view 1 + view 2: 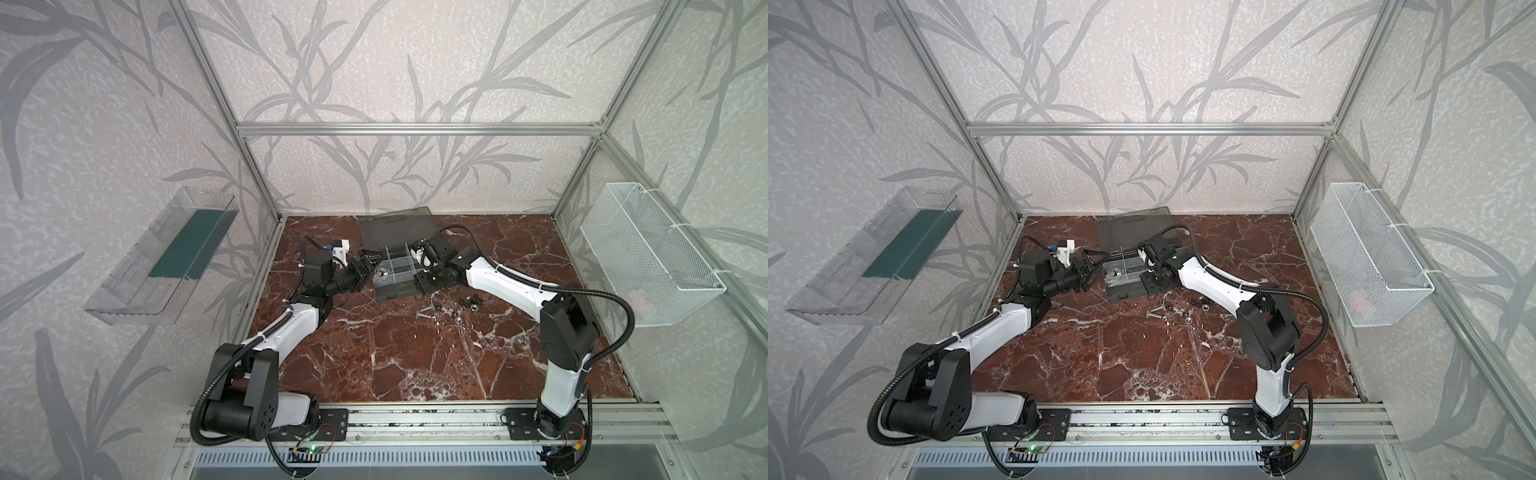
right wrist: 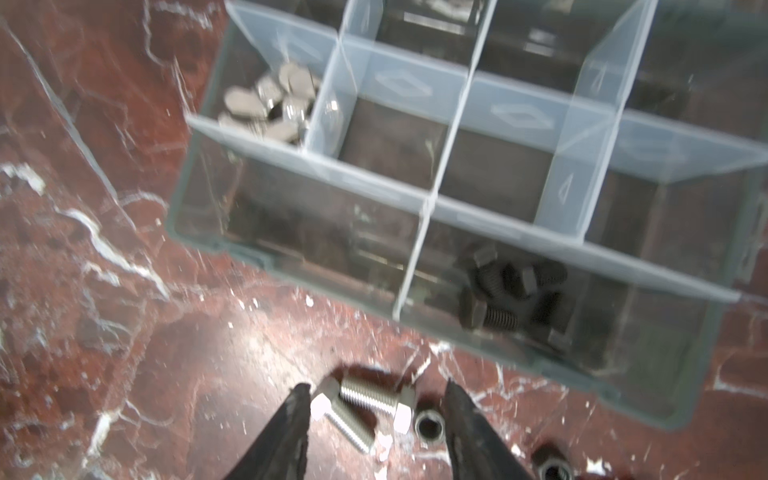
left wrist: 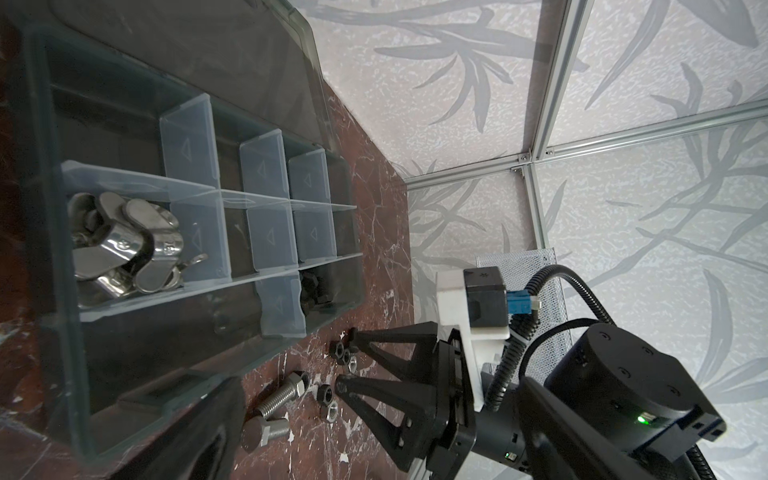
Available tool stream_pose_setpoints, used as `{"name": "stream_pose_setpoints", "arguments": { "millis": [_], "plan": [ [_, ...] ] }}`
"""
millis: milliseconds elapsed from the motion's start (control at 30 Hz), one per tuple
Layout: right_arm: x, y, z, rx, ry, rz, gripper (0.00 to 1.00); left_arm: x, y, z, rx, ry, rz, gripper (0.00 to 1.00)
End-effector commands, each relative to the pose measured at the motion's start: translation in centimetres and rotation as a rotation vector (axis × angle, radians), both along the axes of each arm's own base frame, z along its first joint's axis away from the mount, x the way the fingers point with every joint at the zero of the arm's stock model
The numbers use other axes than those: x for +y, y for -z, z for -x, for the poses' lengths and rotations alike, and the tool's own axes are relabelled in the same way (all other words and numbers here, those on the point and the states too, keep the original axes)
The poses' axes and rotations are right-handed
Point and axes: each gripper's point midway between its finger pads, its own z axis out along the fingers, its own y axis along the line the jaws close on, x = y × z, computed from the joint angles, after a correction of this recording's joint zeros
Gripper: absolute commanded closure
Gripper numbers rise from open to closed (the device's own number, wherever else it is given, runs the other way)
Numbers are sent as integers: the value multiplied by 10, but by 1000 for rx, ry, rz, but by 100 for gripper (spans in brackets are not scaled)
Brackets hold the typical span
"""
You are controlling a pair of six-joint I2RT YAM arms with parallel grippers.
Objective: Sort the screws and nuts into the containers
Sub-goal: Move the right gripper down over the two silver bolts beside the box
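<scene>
The dark grey organizer case (image 1: 390, 296) (image 2: 623, 395) lies open at the back middle, its containers split by whitish dividers (image 3: 191, 137). One compartment holds silver wing nuts (image 3: 124, 245) (image 2: 270, 104), another black bolts (image 2: 507, 291). Two silver bolts (image 2: 365, 407) (image 1: 428, 316) and several nuts (image 3: 345, 357) (image 1: 469, 301) lie loose on the marble in front of the case. My right gripper (image 2: 376, 388) (image 1: 427, 291) hangs open well above the table by the case's front edge, gripping nothing. At the case's left end my left gripper (image 1: 368, 268) stands wide open and empty.
The smoky lid (image 1: 395, 224) lies flat behind the case. A clear tray (image 1: 166, 257) hangs on the left wall and a white mesh basket (image 1: 648, 253) on the right wall. Aluminium frame posts (image 1: 257, 183) border the marble floor.
</scene>
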Motion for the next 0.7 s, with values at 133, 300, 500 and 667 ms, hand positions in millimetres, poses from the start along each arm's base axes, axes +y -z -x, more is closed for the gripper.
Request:
{"name": "stream_pose_setpoints", "arguments": {
  "millis": [133,300,500,667],
  "plan": [
    [-7,11,23,19,-7,-50,42,-7,3,-1,9,24,-1,1],
    [-8,32,42,52,-20,-29,41,-10,7,-1,25,36,2,0],
    [-6,47,57,65,-32,-6,43,-10,9,-2,31,36,6,1],
    [-1,57,64,79,-36,-6,49,-11,8,-1,26,38,1,0]
  ]
}}
